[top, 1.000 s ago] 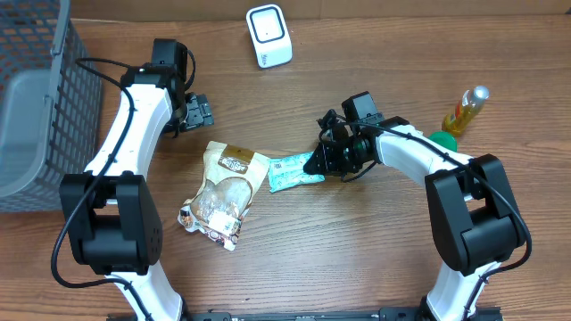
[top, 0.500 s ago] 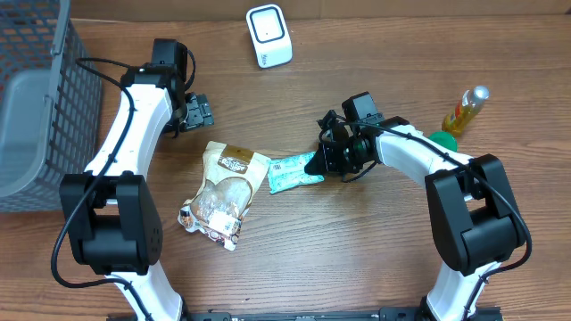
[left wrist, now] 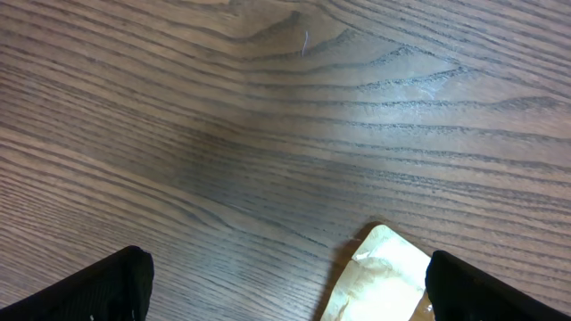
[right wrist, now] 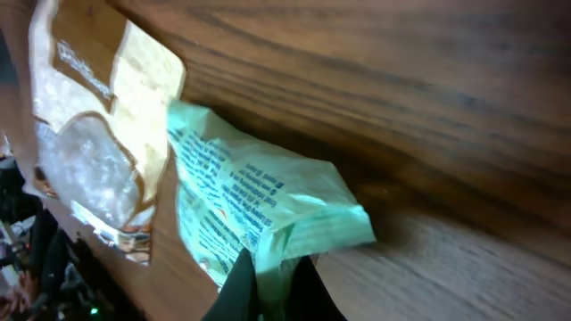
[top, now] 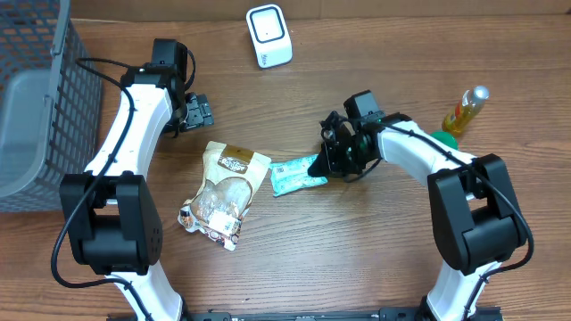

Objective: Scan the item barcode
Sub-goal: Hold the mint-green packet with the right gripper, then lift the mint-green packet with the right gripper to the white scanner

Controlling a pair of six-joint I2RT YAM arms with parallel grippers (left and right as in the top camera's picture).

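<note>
Green packet [top: 294, 175] being pinched at its 3 o'clock end by closed right gripper [top: 318, 164]; brown snack bag [top: 223, 194] lying just beside at 9 o'clock; left gripper [top: 200, 111] hovering wide open.

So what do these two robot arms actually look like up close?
The left arm and right arm have white tube-like links, chunky black joints and thin black cables alongside. The left gripper and right gripper are black, two-fingered.

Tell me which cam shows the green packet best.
Right wrist: green packet large in mid-frame, print visible, right claw pinching its edge. Overhead shows it whole but small. Left wrist misses it.
</note>
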